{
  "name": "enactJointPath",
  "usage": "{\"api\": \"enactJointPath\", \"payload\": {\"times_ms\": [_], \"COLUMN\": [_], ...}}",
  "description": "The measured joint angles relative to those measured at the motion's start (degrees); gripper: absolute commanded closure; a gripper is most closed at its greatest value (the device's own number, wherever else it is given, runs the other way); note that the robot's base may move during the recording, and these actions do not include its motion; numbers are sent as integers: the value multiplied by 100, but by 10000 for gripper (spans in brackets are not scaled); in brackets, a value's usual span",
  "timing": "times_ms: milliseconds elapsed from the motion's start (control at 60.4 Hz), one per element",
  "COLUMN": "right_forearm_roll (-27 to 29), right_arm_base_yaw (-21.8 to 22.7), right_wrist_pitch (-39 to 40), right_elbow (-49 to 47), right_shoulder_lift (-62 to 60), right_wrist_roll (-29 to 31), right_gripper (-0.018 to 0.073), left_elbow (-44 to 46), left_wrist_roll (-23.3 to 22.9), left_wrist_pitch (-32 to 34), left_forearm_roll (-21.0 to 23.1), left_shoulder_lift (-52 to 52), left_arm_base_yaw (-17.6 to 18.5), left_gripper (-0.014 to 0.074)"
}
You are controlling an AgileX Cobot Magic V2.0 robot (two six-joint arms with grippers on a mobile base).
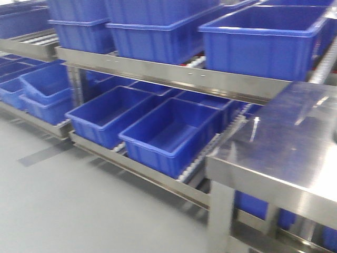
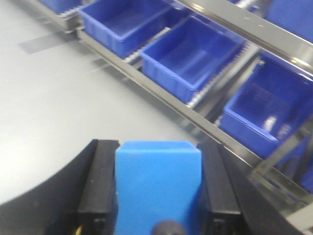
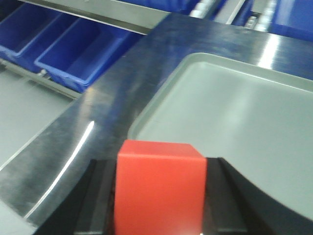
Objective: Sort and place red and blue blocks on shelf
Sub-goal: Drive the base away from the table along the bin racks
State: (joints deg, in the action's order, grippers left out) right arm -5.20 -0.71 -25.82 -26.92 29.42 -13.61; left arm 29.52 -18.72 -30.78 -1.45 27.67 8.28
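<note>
The bright blue block (image 2: 157, 188) fills the gap between the black fingers of my left gripper (image 2: 157, 147), which is shut on it above the grey floor near the shelf's lowest level. In the right wrist view the red block (image 3: 160, 188) is clamped between the fingers of my right gripper (image 3: 160, 159), held over the steel table beside the grey tray. The shelf (image 1: 174, 74) spans the front view with steel rails and blue bins on two levels. Neither gripper shows in the front view.
Big blue bins (image 1: 168, 132) sit on white roller tracks on the lower level, others (image 1: 263, 37) on the upper. The stainless steel table (image 1: 284, 153) stands at the right, carrying the shallow grey tray (image 3: 234, 103). Grey floor (image 1: 68, 200) lies left of the table.
</note>
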Motion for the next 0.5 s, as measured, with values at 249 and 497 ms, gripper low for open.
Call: {"api": "enactJointPath", "payload": {"times_ms": [249, 497], "right_forearm_roll": [0, 0], "right_arm_base_yaw": [0, 0], "right_wrist_pitch": [0, 0], "right_elbow": [0, 0], "right_shoulder_lift": [0, 0], "right_wrist_roll": [0, 0], "right_gripper": [501, 501], "left_elbow": [0, 0], "left_wrist_roll": [0, 0], "left_wrist_pitch": [0, 0], "left_forearm_roll": [0, 0], "left_shoulder_lift": [0, 0], "left_arm_base_yaw": [0, 0], "left_gripper": [470, 470]}}
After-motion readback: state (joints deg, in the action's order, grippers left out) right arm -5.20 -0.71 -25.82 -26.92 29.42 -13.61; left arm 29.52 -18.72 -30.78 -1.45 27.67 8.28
